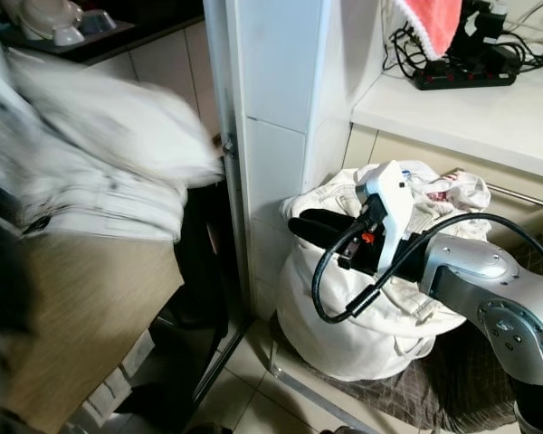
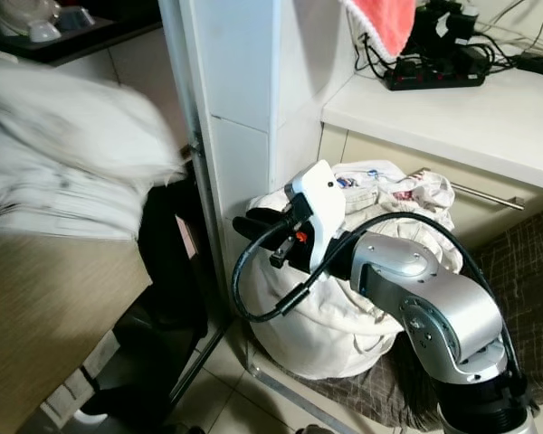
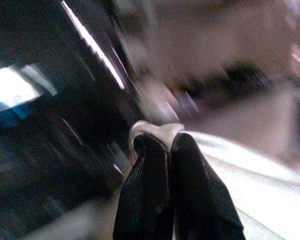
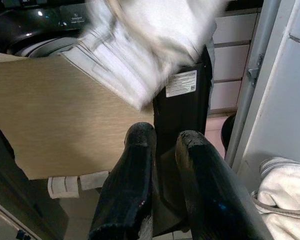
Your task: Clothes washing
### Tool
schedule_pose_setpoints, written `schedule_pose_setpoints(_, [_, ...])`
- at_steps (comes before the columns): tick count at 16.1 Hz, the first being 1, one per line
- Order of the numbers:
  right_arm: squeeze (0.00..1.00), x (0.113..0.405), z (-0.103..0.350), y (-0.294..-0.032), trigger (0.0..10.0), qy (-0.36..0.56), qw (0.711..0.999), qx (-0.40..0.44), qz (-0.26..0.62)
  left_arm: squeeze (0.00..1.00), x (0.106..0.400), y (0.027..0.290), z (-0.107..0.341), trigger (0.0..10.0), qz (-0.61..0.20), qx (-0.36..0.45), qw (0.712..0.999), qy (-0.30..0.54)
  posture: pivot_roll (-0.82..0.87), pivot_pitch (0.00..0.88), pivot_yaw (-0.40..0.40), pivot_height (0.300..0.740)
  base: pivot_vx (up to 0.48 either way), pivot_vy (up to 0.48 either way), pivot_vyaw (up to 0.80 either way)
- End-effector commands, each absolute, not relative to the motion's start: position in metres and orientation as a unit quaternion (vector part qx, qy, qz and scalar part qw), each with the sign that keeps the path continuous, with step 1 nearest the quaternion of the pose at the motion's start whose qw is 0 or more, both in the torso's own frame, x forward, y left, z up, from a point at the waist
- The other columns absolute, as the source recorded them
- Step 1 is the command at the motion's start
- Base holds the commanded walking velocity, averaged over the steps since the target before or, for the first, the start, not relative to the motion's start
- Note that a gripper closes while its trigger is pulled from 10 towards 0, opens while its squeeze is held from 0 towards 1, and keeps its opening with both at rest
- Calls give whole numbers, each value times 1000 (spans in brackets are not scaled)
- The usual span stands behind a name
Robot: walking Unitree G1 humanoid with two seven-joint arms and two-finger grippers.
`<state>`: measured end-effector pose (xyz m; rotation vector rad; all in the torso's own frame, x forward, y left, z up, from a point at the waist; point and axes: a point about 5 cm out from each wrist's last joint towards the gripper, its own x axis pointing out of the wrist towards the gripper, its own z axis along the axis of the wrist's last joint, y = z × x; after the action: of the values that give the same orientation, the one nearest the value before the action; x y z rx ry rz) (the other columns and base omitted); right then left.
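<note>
One white garment (image 3: 155, 131) sits pinched between left jaws.

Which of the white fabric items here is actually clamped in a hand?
The blurred white garment at upper left: the left hand pinches its edge. The white laundry bag sits on a brown checked cover, ungripped beside the right hand.

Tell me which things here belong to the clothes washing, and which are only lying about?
Belong to the job:
white garment, pinched in the left claw
white laundry bag full of clothes
right claw, empty, in front of the bag

Only lying about:
power strip on the counter
red cloth
</note>
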<state>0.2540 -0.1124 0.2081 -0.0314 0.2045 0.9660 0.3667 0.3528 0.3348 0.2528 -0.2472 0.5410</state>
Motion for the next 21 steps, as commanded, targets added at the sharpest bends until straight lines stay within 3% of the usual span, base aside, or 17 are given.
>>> schedule_pose_setpoints(1, [0,255,213,-114,10000,85,883,-21,460,0,351,354,391,0,305,205,904,-218,-152,0,69,740,0,0,0])
schedule_pose_setpoints(3, [0,256,213,-113,10000,83,883,-22,462,0,343,352,416,0,325,275,871,-246,-142,0,70,740,0,0,0])
schedule_pose_setpoints(4, [0,256,213,-112,10000,82,883,-21,462,0,344,351,416,0,325,288,867,-243,-142,0,70,740,0,0,0])
schedule_pose_setpoints(5, [0,256,213,-112,10000,82,882,-21,463,0,353,348,401,0,298,291,887,-200,-142,0,72,740,0,0,0])
schedule_pose_setpoints(7, [0,255,212,-111,10000,83,882,-24,463,0,373,343,343,10000,226,292,927,-66,-151,0,77,740,0,0,0])
schedule_pose_setpoints(9, [0,252,211,-112,10000,87,881,-26,465,0,376,346,299,10000,194,249,948,33,-157,0,82,740,0,0,0])
schedule_pose_setpoints(10, [0,251,210,-113,10000,90,879,-28,466,847,374,349,281,10000,186,232,952,69,-157,0,82,740,0,0,0])
schedule_pose_setpoints(11, [0,250,209,-113,10000,92,879,-29,467,1000,373,350,274,10000,181,224,954,86,-157,0,82,740,0,0,0])
schedule_pose_setpoints(14, [0,250,208,-113,10000,96,877,-32,469,1000,364,364,275,10000,194,215,952,94,-148,0,66,740,0,0,0])
schedule_pose_setpoints(18, [0,259,208,-113,10000,92,888,-36,449,1000,365,362,293,10000,199,237,950,36,-137,0,58,740,0,0,0])
schedule_pose_setpoints(19, [0,262,208,-114,10000,90,893,-36,439,0,363,364,301,10000,213,257,942,7,-135,0,60,740,0,0,0])
schedule_pose_setpoints(21, [0,270,207,-120,10000,88,914,-39,394,0,372,347,299,10000,136,182,974,-4,-135,0,64,740,0,0,0])
